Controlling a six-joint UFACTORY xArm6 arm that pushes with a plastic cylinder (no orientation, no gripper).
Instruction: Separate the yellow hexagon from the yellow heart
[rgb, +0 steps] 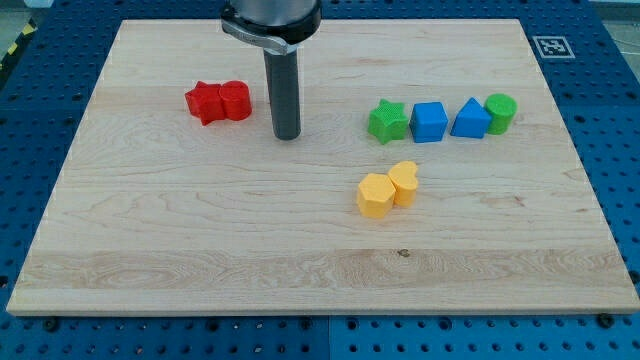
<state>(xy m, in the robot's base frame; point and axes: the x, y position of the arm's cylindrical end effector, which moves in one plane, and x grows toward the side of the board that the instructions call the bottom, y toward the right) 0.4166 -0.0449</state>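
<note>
Eight small blocks lie on the wooden board (320, 270), and we place all of them from the yellow hexagon (375, 196), which sits a little right of the board's middle. The yellow heart (404, 182) is touching the hexagon on its upper right side, so the two yellow blocks make one pair with no gap that we can see between them. Above the hexagon, toward the view's top, we see a row of four blocks: the green star (387, 121) is almost straight above it, then to the right come the blue cube (429, 122), the blue triangle-like block (470, 119) and the green cylinder (500, 113), each just beside or touching the next one. Far to the upper left of the hexagon lie two red blocks pressed together, a red star-like block (205, 102) and a red cylinder (235, 100). Our arm carries no gripper, only a dark rod, so we can report nothing spread or pinching. My tip (287, 135) stands on the board to the upper left of the hexagon, well apart from it, between the red pair and the green star and nearer to the red cylinder, touching no block. The board lies on a blue perforated table (610, 60), and a small black-and-white marker (550, 46) sits at the board's far right corner, well above the hexagon.
</note>
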